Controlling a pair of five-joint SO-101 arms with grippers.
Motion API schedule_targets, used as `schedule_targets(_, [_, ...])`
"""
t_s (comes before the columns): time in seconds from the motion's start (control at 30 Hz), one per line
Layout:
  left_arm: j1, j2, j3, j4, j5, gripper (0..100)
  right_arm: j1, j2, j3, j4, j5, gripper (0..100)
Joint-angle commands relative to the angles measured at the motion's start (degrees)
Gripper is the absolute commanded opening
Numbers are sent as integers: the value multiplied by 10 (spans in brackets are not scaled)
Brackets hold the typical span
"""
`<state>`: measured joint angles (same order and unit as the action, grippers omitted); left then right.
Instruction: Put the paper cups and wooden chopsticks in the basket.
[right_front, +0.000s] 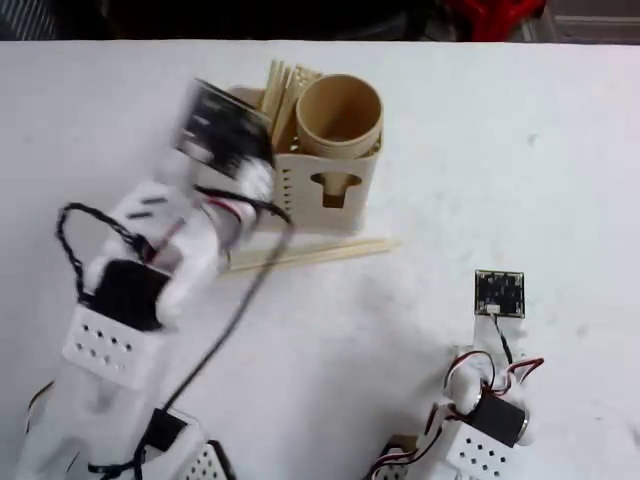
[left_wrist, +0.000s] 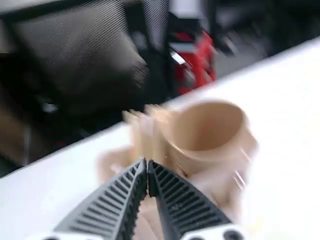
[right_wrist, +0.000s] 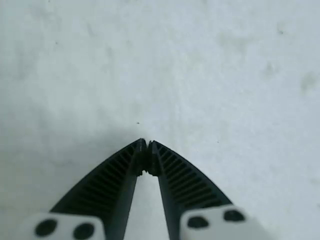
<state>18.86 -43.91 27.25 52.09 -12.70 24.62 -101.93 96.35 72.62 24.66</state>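
Note:
A beige basket (right_front: 330, 190) stands at the table's far middle and holds a paper cup (right_front: 340, 115) and several upright wooden chopsticks (right_front: 285, 85). More chopsticks (right_front: 310, 255) lie flat on the table just in front of the basket. My left arm (right_front: 180, 250) sits over the basket's left side. Its gripper (left_wrist: 147, 162) is shut with nothing in it, just short of the chopsticks (left_wrist: 145, 130) and cup (left_wrist: 210, 130) in the basket (left_wrist: 215, 187). My right gripper (right_wrist: 146, 145) is shut and empty over bare table, with its arm (right_front: 490, 420) at the near right.
The white table (right_front: 520, 150) has free room to the right of the basket and in the near middle. Its far edge (right_front: 450, 42) runs just behind the basket. A dark mesh chair (left_wrist: 80, 55) and a red object (left_wrist: 192, 55) stand in the room beyond.

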Motion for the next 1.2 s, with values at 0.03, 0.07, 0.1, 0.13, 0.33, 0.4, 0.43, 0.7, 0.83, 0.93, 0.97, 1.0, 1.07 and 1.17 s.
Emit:
schedule_targets(0.03, [79, 16, -26, 92, -61, 26, 3, -10, 5, 1, -4, 18])
schedule_targets(0.07, [91, 38, -27, 110, -83, 27, 3, -10, 5, 1, -4, 18])
schedule_targets(0.1, [102, 65, -28, 128, -98, 28, 3, -10, 5, 1, -4, 18])
schedule_targets(0.13, [109, 98, -29, 145, -111, 28, 3, -10, 5, 1, -4, 18])
schedule_targets(0.33, [109, 298, -29, 155, -208, 127, 3, -10, 5, 1, -4, 18])
schedule_targets(0.4, [109, 351, -27, 128, -228, 116, 3, -10, 5, 1, -4, 18])
schedule_targets(0.43, [109, 374, -27, 113, -232, 111, 3, -10, 5, 1, -4, 18])
schedule_targets(0.7, [74, 553, -82, 47, -264, 109, 3, -10, 5, 1, -4, 18])
schedule_targets(0.83, [42, 622, -149, 48, -264, 108, 3, -10, 5, 1, -4, 18])
schedule_targets(0.93, [26, 655, -179, 48, -264, 106, 3, -10, 5, 1, -4, 18])
schedule_targets(0.97, [23, 663, -185, 48, -264, 106, 3, -10, 5, 1, -4, 18])
schedule_targets(1.0, [22, 669, -187, 48, -264, 106, 3, -10, 5, 1, -4, 18])
schedule_targets(1.07, [22, 673, -187, 48, -263, 106, 3, -10, 5, 1, -4, 18])
schedule_targets(1.17, [22, 672, -188, 59, -261, 106, 3, -10, 5, 1, -4, 18])
